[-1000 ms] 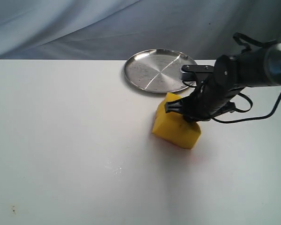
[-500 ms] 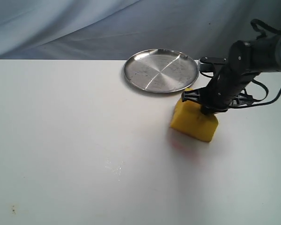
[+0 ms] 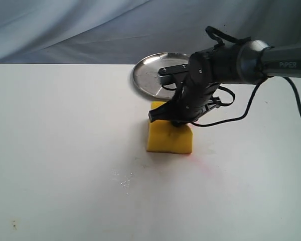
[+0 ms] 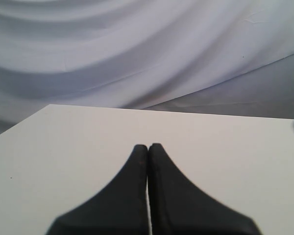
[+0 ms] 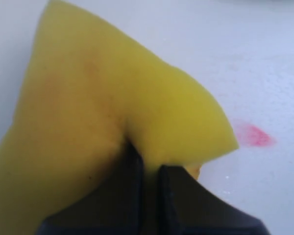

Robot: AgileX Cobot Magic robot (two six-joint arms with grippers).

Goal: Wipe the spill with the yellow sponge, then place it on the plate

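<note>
The yellow sponge (image 3: 169, 137) rests on the white table, pinched from above by my right gripper (image 3: 174, 120), which is shut on it. In the right wrist view the squeezed sponge (image 5: 103, 112) fills most of the picture, with my right gripper (image 5: 148, 169) clamped into its foam. The silver plate (image 3: 149, 76) lies just behind, partly hidden by the right arm. No yellowish-amber spill shows; only a faint pink-red smear (image 5: 255, 135) lies beside the sponge. My left gripper (image 4: 148, 147) is shut on nothing above bare table, out of the exterior view.
Small white specks (image 3: 123, 179) dot the table in front of the sponge, and a dark spot (image 3: 14, 224) sits near the front left corner. A grey cloth backdrop (image 3: 90, 30) hangs behind the table's far edge.
The right gripper swept the sponge right, toward the plate's right side, then back left; the sponge now sits further left than a second ago. The left gripper shows no earlier frame.
</note>
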